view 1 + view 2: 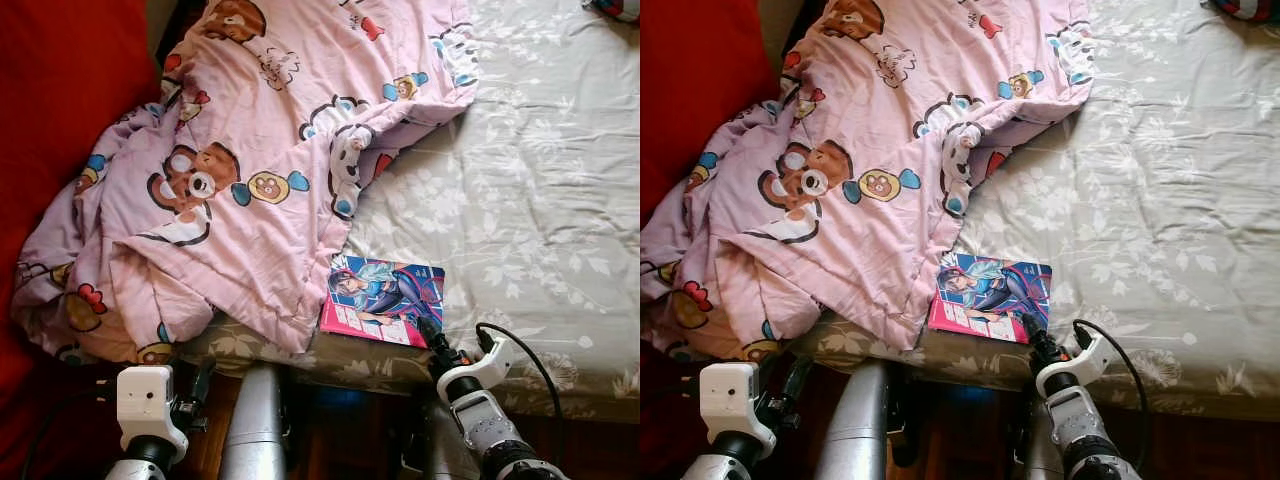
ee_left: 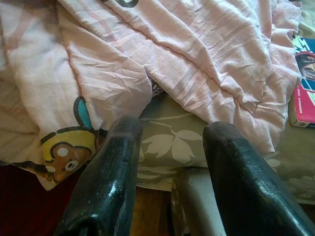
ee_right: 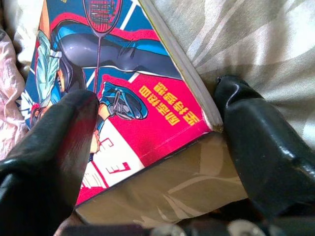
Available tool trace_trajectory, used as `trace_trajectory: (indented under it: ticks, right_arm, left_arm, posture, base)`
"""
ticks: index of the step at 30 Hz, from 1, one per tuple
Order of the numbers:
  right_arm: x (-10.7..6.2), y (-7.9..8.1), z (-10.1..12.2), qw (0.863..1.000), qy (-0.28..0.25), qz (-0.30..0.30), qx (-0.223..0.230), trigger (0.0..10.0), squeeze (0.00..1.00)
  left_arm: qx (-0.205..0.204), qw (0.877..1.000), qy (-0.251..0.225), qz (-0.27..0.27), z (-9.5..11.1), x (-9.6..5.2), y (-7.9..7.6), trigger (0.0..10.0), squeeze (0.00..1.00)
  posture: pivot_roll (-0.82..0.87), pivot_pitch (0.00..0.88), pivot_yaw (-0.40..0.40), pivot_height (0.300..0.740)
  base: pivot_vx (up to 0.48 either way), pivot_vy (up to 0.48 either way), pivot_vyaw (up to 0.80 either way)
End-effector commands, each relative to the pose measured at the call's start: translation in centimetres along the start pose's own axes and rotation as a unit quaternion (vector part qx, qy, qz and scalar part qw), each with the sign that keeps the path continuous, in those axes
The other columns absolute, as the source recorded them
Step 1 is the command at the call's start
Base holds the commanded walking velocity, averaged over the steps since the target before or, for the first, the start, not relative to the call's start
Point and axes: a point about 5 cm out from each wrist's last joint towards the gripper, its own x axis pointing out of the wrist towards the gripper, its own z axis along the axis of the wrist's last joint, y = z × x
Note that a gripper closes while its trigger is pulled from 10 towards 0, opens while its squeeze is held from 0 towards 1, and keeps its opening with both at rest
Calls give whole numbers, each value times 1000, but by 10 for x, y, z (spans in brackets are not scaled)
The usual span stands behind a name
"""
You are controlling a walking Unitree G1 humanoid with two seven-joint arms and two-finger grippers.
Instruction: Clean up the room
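Reaching for the comic book at the bed's near edge.

My right tool [image 3: 147, 147] straddles a corner of the comic book [image 1: 383, 298], fingers apart, one over the cover, one beside its edge; next I must close squarely. My left tool [image 2: 172, 172] hangs open below the pink blanket [image 1: 250, 180]. The book's far corner is beside the blanket.
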Motion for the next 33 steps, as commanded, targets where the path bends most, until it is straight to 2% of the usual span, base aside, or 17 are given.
trace_trajectory:
  ticks: [1, 6, 25, 33]
  right_arm:
    - [-6, -6, -22, 999, 39, -8, 11, 0, 0]
    - [-14, -16, -24, 999, 35, -19, 15, 0, 0]
    - [-15, -17, -20, 999, 10, -23, 22, 0, 0]
    - [-20, -26, -14, 999, -12, -43, 18, 0, 0]
  left_arm:
    - [10, 1000, 28, 5, -10, -4, 3, 10000, 0]
    - [12, 1000, 24, 1, -9, 2, 1, 10000, 0]
    - [22, 1000, 20, -3, -12, 16, 5, 10000, 0]
    - [25, 1000, 18, -5, -13, 24, 6, 10000, 0]
  posture:
    - [272, 395, 59, 633]
    - [263, 379, 58, 633]
    - [233, 332, 63, 633]
    - [218, 302, 59, 633]
  base:
    - [0, 0, 0]
    - [0, 0, 0]
    - [0, 0, 0]
    - [0, 0, 0]
